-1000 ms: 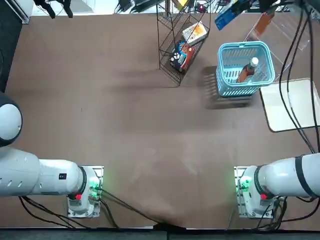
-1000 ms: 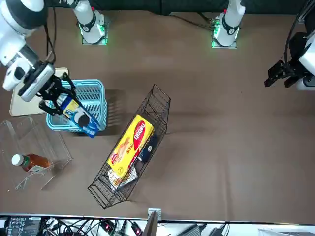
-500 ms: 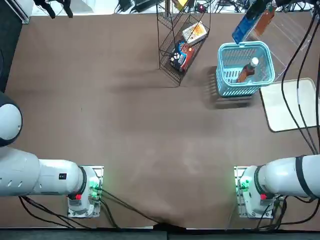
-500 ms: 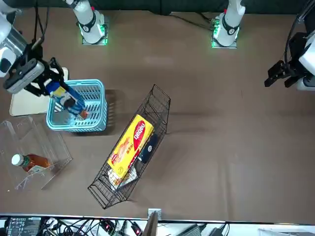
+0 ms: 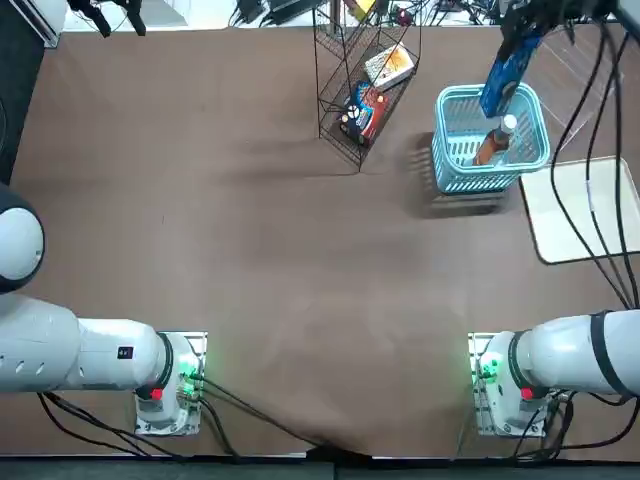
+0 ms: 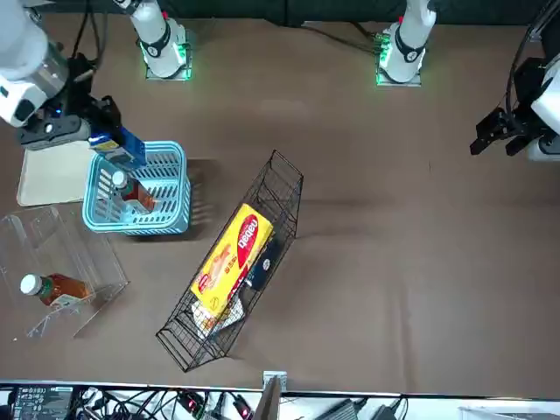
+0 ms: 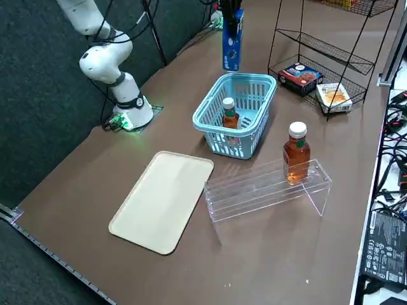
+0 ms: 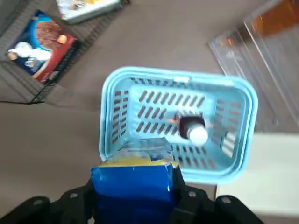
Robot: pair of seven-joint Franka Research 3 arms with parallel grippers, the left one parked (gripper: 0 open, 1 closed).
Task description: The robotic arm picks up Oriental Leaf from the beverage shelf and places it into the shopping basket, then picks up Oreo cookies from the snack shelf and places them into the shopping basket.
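Note:
My right gripper is shut on the Oreo cookies, a bright blue packet that hangs upright in the air over the light blue shopping basket. The right side view shows the Oreo cookies hanging from the gripper just above the basket. An Oriental Leaf bottle with a white cap stands inside the basket. In the wrist view my fingers clamp the packet, and beyond it lie the basket rim and the bottle cap. The black wire snack shelf stands to the basket's left in the top view.
A second amber tea bottle rests on the clear acrylic beverage shelf beside the basket. A flat white tray lies on the basket's robot side. The wire rack holds a yellow-red pack and a dark blue-and-red packet.
My right arm has carried the Oreo packet from beyond the basket's far side to a spot over the basket. The packet has turned more upright. The bottle in the basket has stayed put.

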